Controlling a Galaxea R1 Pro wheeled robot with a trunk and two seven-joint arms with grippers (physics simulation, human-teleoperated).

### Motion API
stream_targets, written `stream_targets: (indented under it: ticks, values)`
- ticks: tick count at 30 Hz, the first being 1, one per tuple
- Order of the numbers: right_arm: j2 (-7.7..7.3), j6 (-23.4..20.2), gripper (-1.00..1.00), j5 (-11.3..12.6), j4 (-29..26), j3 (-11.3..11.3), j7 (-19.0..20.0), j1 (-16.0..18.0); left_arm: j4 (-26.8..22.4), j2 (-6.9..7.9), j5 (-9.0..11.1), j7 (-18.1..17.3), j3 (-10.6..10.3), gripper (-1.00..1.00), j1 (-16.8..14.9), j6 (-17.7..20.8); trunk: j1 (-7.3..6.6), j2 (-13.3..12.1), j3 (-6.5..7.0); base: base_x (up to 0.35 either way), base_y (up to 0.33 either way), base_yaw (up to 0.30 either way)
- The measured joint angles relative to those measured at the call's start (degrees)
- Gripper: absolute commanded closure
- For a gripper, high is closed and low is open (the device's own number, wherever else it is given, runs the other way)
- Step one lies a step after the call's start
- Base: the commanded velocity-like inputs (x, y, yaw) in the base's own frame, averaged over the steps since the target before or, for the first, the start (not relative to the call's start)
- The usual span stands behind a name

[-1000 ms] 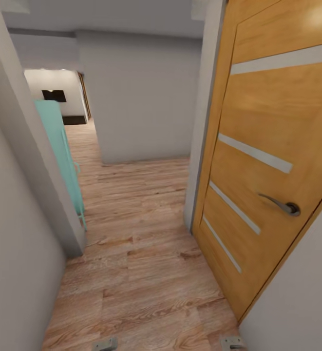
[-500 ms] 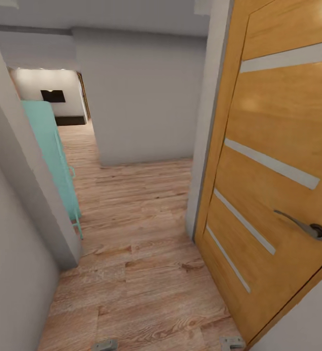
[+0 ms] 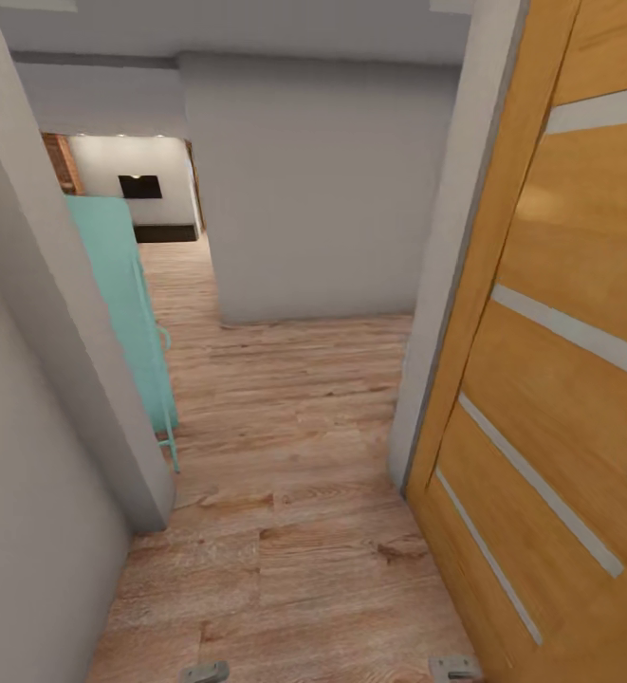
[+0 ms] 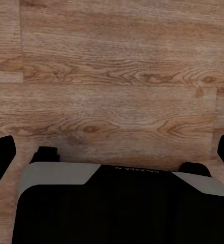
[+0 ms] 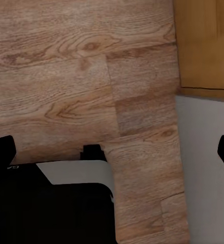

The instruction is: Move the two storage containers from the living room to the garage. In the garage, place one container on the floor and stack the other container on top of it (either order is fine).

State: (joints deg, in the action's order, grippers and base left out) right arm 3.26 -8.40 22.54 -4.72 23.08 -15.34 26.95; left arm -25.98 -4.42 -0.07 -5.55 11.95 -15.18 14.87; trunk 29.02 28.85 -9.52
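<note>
The two storage containers are out of view. I am in a narrow hallway on light wood-plank flooring (image 3: 294, 474). My left gripper (image 4: 112, 152) hangs open over bare planks, with its black fingertips (image 4: 0, 157) wide apart and nothing between them. My right gripper (image 5: 112, 150) is open too, its fingertips (image 5: 1, 152) spread over the planks, close to the foot of a wooden door (image 5: 203, 46) and a pale wall (image 5: 205, 168).
An orange wooden door (image 3: 560, 379) with pale stripes stands shut close on the right, beside a grey frame (image 3: 446, 285). A grey wall corner (image 3: 76, 379) juts in on the left, with a teal piece of furniture (image 3: 123, 313) behind it. A grey wall (image 3: 322, 190) stands ahead; the passage runs on past its left.
The whole view has shifted: the camera moved forward and turned slightly left. The door now sits closer, and its handle has slid almost off the right edge.
</note>
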Motion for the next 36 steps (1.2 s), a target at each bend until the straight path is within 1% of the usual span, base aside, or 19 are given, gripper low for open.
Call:
stream_targets:
  ticks: [9,18,29,36]
  values:
    - [-0.06,0.00,-1.00,0.00,-0.03,-0.02,0.00,0.01,0.00,0.00,0.00,0.00,0.00,-1.00,0.00,0.00,0.00,0.00,0.00,0.333,0.000,0.018]
    - [-0.08,0.00,-1.00,0.03,0.03,-0.02,0.01,0.02,-0.01,0.00,0.00,0.01,0.00,-1.00,0.01,0.00,0.00,0.00,0.00,0.333,0.000,0.177]
    - [-0.09,0.00,-1.00,0.03,0.01,-0.02,-0.01,0.01,0.00,0.00,0.00,0.01,0.00,-1.00,0.00,0.00,0.00,0.00,0.00,0.333,0.000,0.028]
    - [-0.03,0.00,-1.00,0.01,0.03,-0.02,-0.01,0.01,-0.01,0.00,0.00,0.01,0.00,-1.00,0.01,0.00,0.00,0.00,0.00,0.333,0.000,0.144]
